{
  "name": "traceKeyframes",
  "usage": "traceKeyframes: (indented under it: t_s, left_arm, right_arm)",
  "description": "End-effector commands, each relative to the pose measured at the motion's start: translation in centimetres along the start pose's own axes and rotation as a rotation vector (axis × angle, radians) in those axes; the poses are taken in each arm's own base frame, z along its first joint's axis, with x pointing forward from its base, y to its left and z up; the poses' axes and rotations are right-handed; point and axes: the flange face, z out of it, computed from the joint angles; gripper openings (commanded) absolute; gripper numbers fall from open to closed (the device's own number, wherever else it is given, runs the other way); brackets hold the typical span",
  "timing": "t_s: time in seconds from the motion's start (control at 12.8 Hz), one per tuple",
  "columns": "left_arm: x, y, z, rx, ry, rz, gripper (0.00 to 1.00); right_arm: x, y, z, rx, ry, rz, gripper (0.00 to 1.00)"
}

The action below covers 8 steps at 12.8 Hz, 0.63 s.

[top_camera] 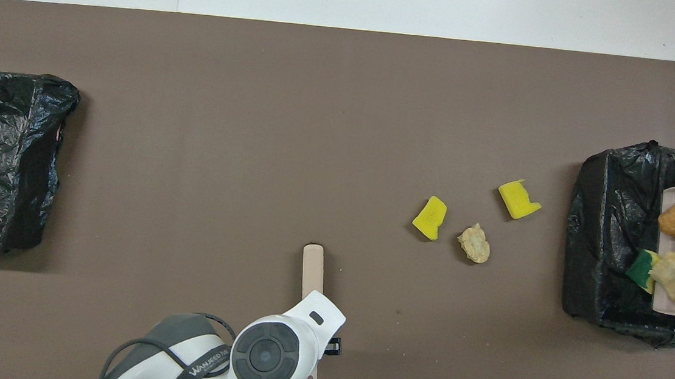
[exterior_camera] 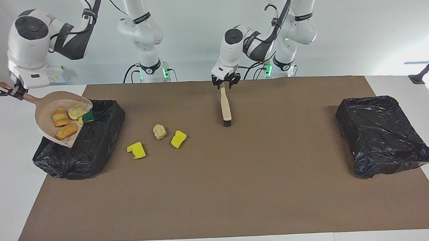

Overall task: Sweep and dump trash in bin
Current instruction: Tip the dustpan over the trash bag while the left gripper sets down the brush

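My right gripper (exterior_camera: pixel 14 92) is shut on the handle of the beige dustpan (exterior_camera: pixel 44 108), which tilts steeply over the black bin (exterior_camera: pixel 90 146) at the right arm's end. In the pan lie two orange lumps (exterior_camera: pixel 61 117), a tan lump (exterior_camera: pixel 77 110) and a green-topped sponge (exterior_camera: pixel 87 117) at the lip. On the mat beside the bin lie two yellow sponge pieces (exterior_camera: pixel 136 150) (exterior_camera: pixel 178 139) and a tan lump (exterior_camera: pixel 159 131). My left gripper (exterior_camera: pixel 226 82) is open just above the handle end of the beige brush (exterior_camera: pixel 225 107), which lies flat on the mat.
A second black-lined bin (exterior_camera: pixel 382 136) stands at the left arm's end of the table. The brown mat (exterior_camera: pixel 238 191) covers most of the tabletop. In the overhead view the left arm's wrist (top_camera: pixel 268 354) hides part of the brush handle (top_camera: pixel 312 273).
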Motion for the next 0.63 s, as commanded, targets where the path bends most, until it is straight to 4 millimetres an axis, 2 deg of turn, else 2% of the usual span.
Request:
traceKeyframes:
  t_s: [0.0, 0.16, 0.39, 0.55]
  left_arm:
    - [4.4, -1.3, -4.8, -0.022, 0.1, -0.018, 1.0]
    - [6.6, -2.6, -8.5, -0.029, 0.132, -0.005, 1.0]
    - [10.2, -7.2, -14.3, -0.055, 0.181, 0.008, 1.0]
    - [11.5, -10.8, -15.5, -0.021, 0.143, 0.063, 1.0]
  right_arm:
    - [0.3, -1.4, -1.7, -0.056, -0.115, 0.002, 0.0]
    - [-0.7, -1.5, -2.5, -0.084, -0.176, 0.005, 0.0]
    - [-2.8, -1.9, -4.6, -0.114, -0.202, 0.029, 0.0]
    - [-2.6, -1.7, -5.0, -0.112, -0.157, 0.059, 0.0]
